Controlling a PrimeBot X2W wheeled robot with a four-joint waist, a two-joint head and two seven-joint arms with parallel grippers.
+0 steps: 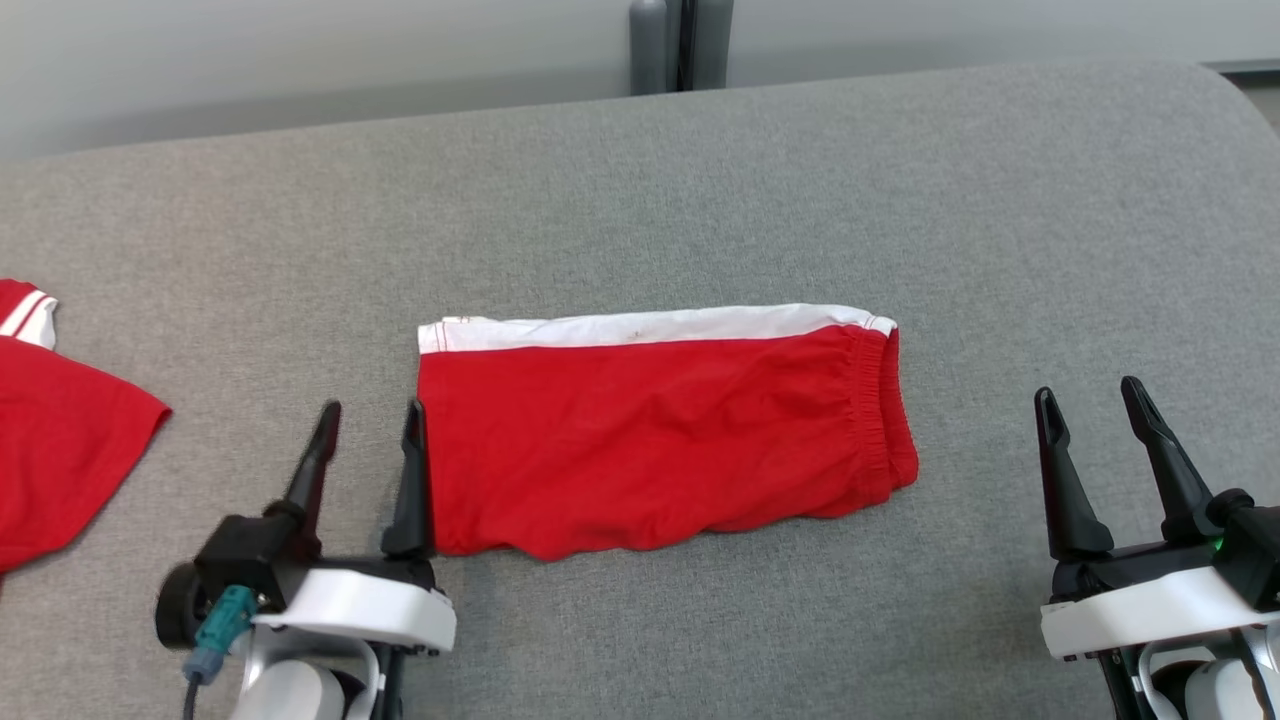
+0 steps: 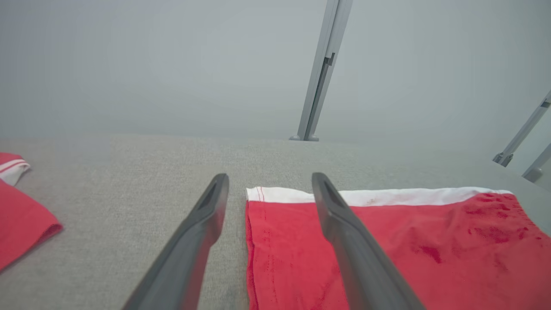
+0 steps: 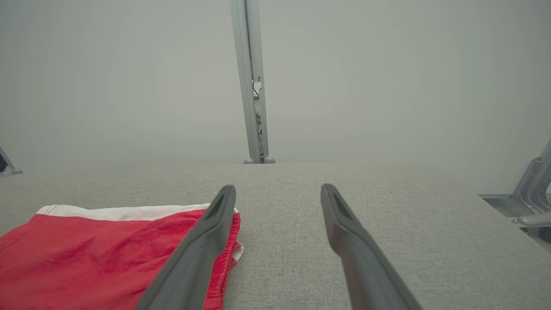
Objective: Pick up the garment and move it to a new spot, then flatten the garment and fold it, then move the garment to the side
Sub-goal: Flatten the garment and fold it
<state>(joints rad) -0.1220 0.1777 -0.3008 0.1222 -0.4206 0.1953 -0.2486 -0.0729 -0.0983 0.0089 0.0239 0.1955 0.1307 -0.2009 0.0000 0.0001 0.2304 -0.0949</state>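
Black fingers of L gripper (image 1: 372,410) spread, empty, straddling left edge of garment (image 1: 660,440); R gripper (image 1: 1088,392) spread, empty, well apart. Garment lies folded flat mid grey table (image 1: 700,180). Fold prob. done; move aside not yet done.

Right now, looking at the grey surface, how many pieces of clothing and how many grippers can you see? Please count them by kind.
Red garments: 2 (folded garment in the centre; second garment at the left edge)
Grippers: 2 (left gripper and right gripper, both open)
Total: 4
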